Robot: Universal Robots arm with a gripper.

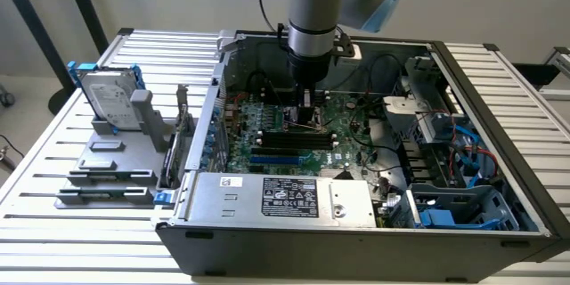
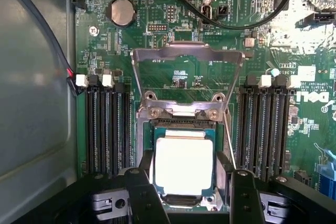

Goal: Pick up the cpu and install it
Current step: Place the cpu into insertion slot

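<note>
The cpu (image 2: 184, 167), a small square chip with a pale silver top, lies level over the socket (image 2: 181, 121) on the green motherboard (image 2: 157, 35). The socket's metal load plate (image 2: 186, 56) stands flipped open beyond it. My gripper (image 2: 185, 174) is shut on the cpu, and its black fingers (image 2: 143, 187) press against the chip's two opposite edges. In the exterior view the gripper (image 1: 308, 118) reaches straight down into the open computer case (image 1: 356, 231), low over the middle of the motherboard (image 1: 294, 145). I cannot tell whether the chip is fully seated.
Black memory slots (image 2: 107, 124) flank the socket on both sides, and black cables (image 2: 226, 19) cross the board past the load plate. A grey power supply (image 1: 285, 198) sits at the case's front. A silver hard drive (image 1: 111, 101) with blue brackets stands on a grey stand at the exterior view's left.
</note>
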